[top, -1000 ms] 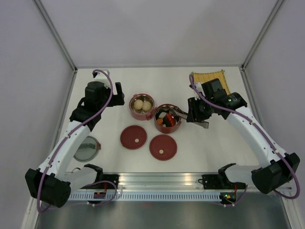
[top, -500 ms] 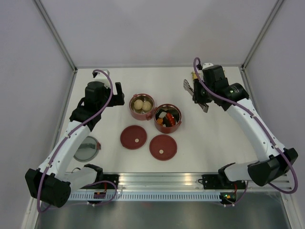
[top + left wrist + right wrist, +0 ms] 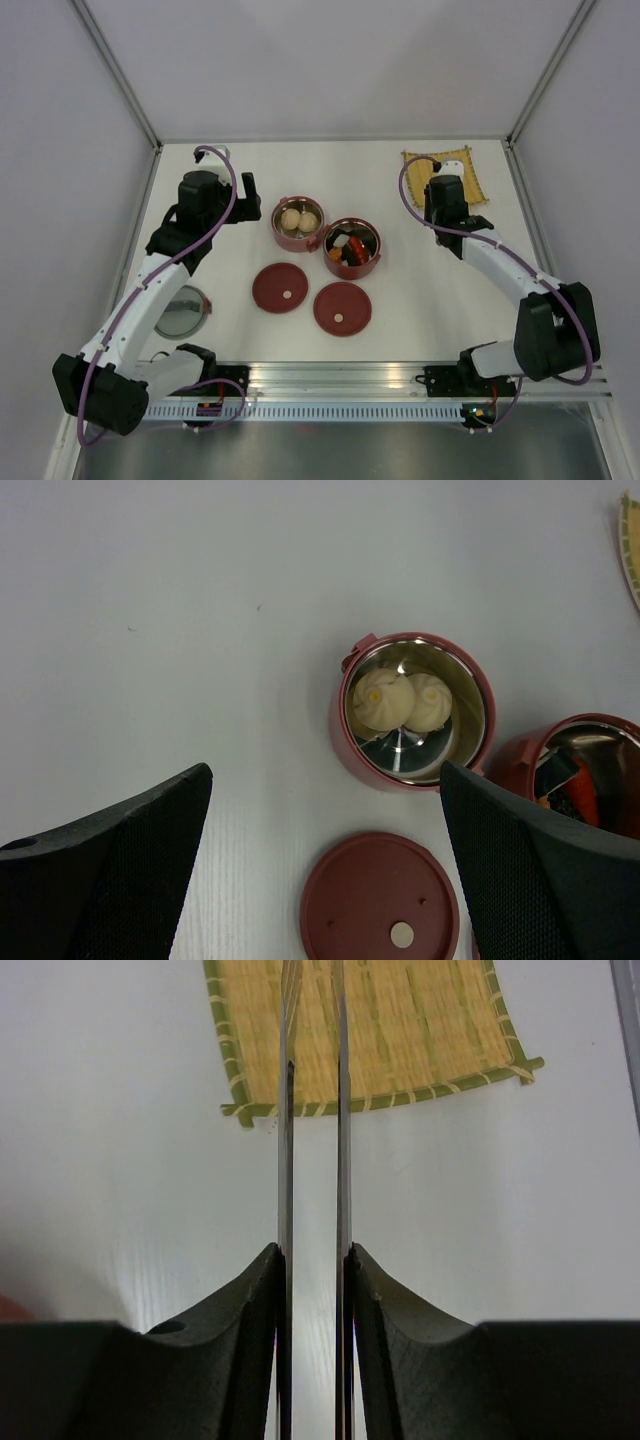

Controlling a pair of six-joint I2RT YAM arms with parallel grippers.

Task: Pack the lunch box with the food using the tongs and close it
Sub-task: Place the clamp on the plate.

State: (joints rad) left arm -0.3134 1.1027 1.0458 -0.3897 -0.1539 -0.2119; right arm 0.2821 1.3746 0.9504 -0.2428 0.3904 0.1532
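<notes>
The lunch box is two dark-red bowls with two flat red lids lying in front of them. The left bowl holds two pale balls. The right bowl holds orange, black, white and red food. My right gripper is shut on the tongs, whose two thin silver arms reach out over the mat's near edge. From above, that gripper sits just in front of the mat and hides the tongs. My left gripper hangs open and empty left of the bowls.
A yellow woven mat with a green border lies at the back right. A round shiny steel disc with a small red tab lies by the left arm. White walls enclose the table on three sides.
My right arm has swung away from the right bowl, back and right to the mat, carrying the tongs. The left arm, bowls and lids have not moved.
</notes>
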